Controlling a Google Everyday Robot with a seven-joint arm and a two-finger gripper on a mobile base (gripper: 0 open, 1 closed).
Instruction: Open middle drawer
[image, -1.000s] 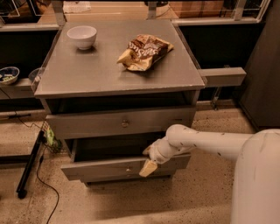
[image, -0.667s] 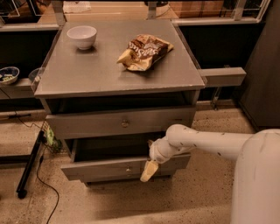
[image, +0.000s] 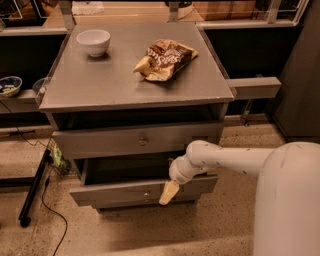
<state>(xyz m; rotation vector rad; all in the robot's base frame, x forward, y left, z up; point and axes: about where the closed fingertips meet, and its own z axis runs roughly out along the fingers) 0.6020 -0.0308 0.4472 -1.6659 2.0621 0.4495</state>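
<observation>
The middle drawer (image: 110, 194) is the grey front with a small round knob (image: 146, 192), second from the top of the grey cabinet. It stands pulled out toward me, further forward than the top drawer (image: 100, 142) above it, and its dark inside shows. My gripper (image: 168, 192) hangs at the end of the white arm (image: 225, 159), which reaches in from the right. Its pale yellow tip lies against the middle drawer's front, just right of the knob. Any lower drawer is hidden beneath the open one.
On the cabinet top (image: 100, 85) sit a white bowl (image: 93, 41) at the back left and a brown snack bag (image: 165, 59) at the right. A grey ledge (image: 254, 87) juts out on the right. A black stand and cable (image: 34, 187) lie on the floor to the left.
The gripper has shifted a little down and left along the drawer front. The middle drawer stands about as far out as before.
</observation>
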